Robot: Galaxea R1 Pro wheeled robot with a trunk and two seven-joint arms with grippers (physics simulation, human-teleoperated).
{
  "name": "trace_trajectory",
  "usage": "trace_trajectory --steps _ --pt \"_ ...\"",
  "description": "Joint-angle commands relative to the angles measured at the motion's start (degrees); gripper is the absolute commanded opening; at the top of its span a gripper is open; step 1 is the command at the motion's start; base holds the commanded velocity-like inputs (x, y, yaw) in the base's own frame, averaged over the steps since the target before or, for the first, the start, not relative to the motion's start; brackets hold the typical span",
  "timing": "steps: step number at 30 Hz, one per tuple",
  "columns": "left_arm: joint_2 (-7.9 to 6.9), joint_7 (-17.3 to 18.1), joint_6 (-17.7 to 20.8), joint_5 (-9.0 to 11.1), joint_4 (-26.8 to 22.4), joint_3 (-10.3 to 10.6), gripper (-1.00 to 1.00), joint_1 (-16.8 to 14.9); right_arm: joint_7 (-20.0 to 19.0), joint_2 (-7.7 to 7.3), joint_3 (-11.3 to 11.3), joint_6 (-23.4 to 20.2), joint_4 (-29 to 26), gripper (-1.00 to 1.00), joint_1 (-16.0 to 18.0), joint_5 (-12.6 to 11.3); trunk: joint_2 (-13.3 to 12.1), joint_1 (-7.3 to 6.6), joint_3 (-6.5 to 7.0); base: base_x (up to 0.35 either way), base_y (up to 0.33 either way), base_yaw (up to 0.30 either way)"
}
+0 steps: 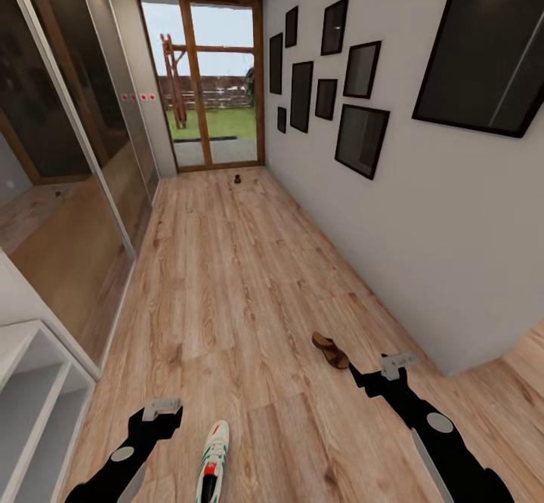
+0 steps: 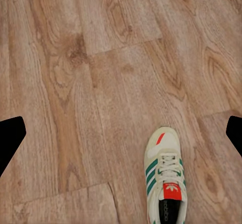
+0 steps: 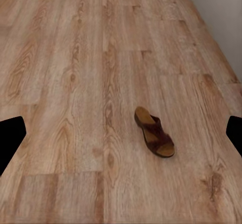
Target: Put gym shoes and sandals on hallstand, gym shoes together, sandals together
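You were at the very start of the collecting step: nothing was lifted yet, and both arms hung low over the corridor floor [image 1: 249, 276]. One gym shoe [image 1: 213, 461] lay on the planks just beside your left gripper [image 1: 162, 408], toe pointing up the corridor; in the left wrist view that shoe [image 2: 165, 176] showed between the open jaws, a little right of centre. One sandal [image 1: 330, 350] lay on its sole near your right gripper [image 1: 398, 365], a little ahead of it and toward the wall. Both claws were spread wide with nothing in them. A small dark thing [image 1: 237, 180] lay far off by the glass door [image 1: 204, 80]; too small to say whether it was the second sandal. The hallstand [image 1: 34, 382] stood at your left, shelves bare. To my eye, the next move called for shifting the left claw over the sneaker and lowering to straddle it
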State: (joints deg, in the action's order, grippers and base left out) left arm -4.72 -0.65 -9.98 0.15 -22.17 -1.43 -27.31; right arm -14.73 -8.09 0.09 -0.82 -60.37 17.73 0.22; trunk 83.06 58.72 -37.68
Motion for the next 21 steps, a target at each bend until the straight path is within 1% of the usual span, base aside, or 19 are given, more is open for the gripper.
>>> trace_trajectory --steps 1,13,21 --pt "0.00 0.0 -0.2 0.0 0.0 -0.1 1.00 0.0 -0.2 -0.03 0.0 -0.1 0.0 1.00 0.0 0.0 0.0 0.01 -0.05 0.146 -0.075 0.000" --pt "0.05 0.0 -0.3 0.0 0.1 0.0 1.00 0.0 -0.2 0.00 0.0 -0.1 0.2 1.00 0.1 0.0 0.0 0.01 -0.05 0.188 -0.137 0.000" --pt "0.08 -0.1 -0.3 0.0 0.1 0.0 1.00 0.0 -0.2 0.01 0.0 -0.1 0.2 1.00 0.0 0.0 0.0 0.01 -0.05 0.067 -0.044 0.000"
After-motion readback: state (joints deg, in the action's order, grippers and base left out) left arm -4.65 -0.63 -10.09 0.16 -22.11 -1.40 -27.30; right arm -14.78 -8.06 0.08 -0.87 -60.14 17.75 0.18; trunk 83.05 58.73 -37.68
